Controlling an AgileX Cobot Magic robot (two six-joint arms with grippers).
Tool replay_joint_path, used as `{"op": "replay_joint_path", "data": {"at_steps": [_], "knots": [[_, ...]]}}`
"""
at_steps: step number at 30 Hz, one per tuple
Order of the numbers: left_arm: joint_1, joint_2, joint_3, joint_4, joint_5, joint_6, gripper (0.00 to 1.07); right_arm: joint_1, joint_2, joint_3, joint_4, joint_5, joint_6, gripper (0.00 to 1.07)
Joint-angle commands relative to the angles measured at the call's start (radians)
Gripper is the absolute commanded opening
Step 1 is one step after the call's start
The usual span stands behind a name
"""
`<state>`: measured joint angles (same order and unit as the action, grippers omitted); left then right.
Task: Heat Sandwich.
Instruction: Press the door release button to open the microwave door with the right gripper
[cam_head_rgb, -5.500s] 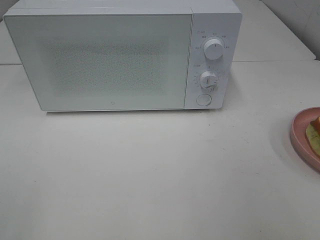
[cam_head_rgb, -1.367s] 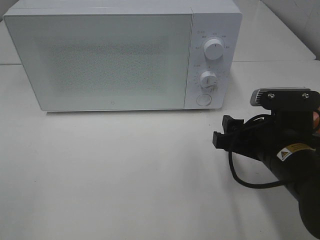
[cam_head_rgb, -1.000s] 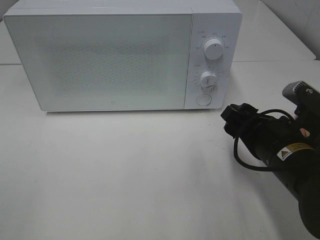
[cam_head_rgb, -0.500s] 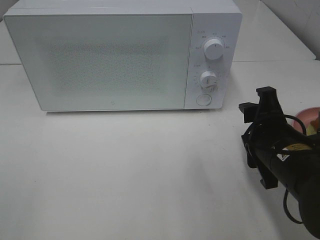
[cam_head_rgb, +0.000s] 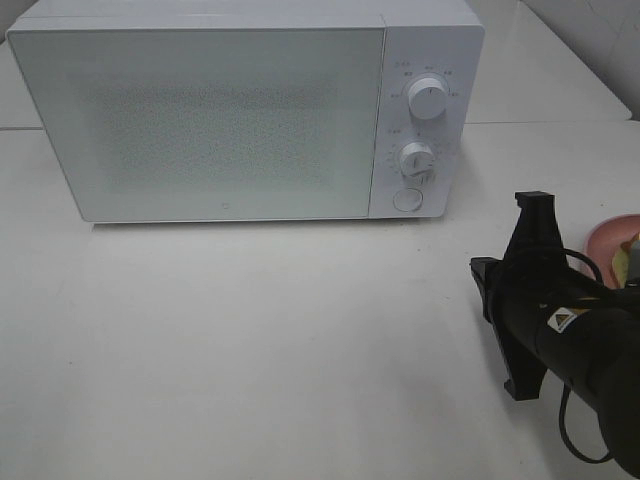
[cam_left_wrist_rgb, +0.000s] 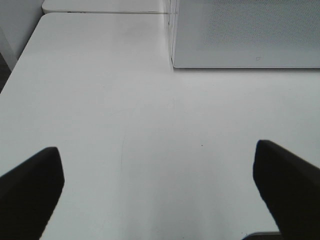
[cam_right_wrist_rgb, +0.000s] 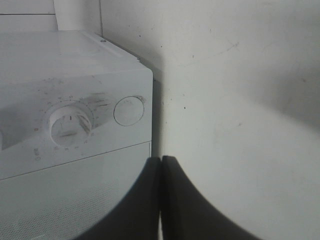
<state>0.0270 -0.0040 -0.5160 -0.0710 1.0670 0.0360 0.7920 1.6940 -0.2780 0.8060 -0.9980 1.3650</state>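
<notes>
I read right gripper (cam_right_wrist_rgb: 161, 165) fingers pressed together, empty, facing microwave (cam_head_rgb: 245, 110) | left gripper (cam_left_wrist_rgb: 159, 187) spread wide, empty, in front of microwave | sandwich (cam_head_rgb: 627, 262) on pink plate (cam_head_rgb: 603, 236), right of microwave.

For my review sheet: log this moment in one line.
microwave door shut | right gripper shut, empty | left gripper open | sandwich on plate

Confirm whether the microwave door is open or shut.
Shut: the microwave door sits flush beside the control panel, with no gap and the interior unseen.
</notes>
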Motion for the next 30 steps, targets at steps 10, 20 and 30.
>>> {"op": "replay_joint_path", "data": {"at_steps": [10, 20, 30], "knots": [[0.002, -0.026, 0.000, -0.001, 0.001, -0.006, 0.98, 0.000, 0.070, -0.053, -0.030, 0.000, -0.019, 0.00], [0.002, -0.026, 0.000, -0.001, 0.001, -0.006, 0.98, -0.084, 0.162, -0.169, -0.151, 0.003, -0.019, 0.00], [0.002, -0.026, 0.000, -0.001, 0.001, -0.006, 0.98, -0.154, 0.214, -0.269, -0.179, 0.058, -0.020, 0.00]]}}
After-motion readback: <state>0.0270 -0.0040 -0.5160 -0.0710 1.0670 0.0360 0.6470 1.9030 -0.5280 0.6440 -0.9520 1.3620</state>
